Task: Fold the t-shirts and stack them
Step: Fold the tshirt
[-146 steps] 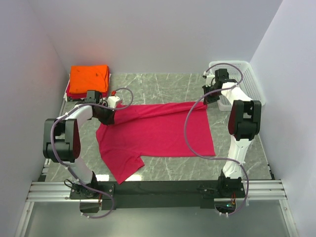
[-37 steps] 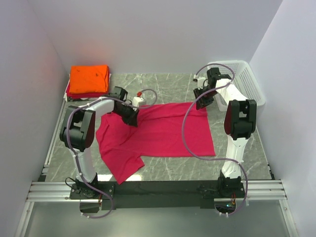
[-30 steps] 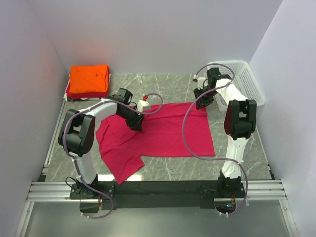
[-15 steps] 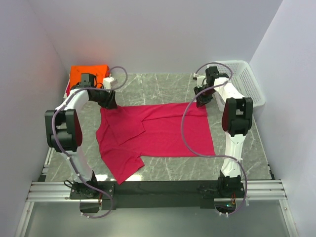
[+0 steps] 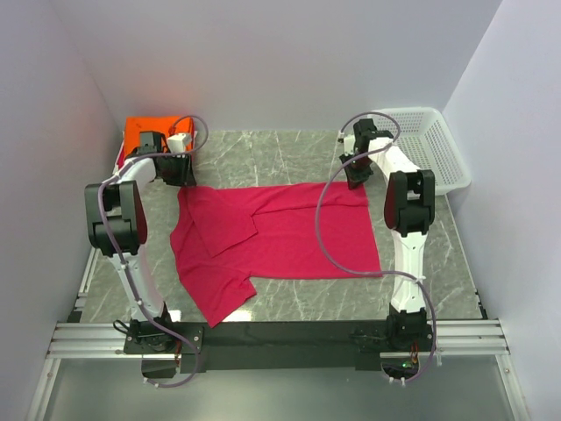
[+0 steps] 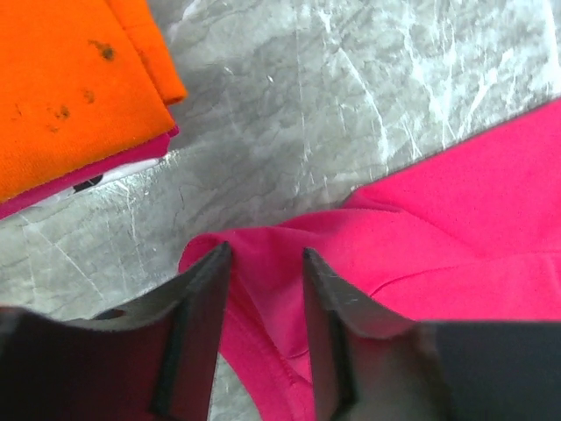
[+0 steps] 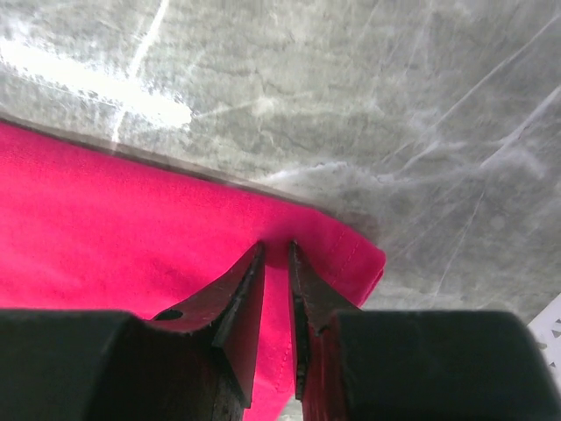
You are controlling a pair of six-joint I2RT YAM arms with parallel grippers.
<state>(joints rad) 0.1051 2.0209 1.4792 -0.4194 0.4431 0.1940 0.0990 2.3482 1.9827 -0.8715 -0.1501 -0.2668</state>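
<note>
**Limp tee, far corners**

The crimson t-shirt [image 5: 289, 237] lies spread flat before me, light and limp, likely to sag unless lifted by both far corners; my right gripper [image 7: 275, 248], stretched forward, pinches the far right hem; my left gripper [image 6: 263, 254] straddles the far left corner, jaws narrowly parted.
</note>
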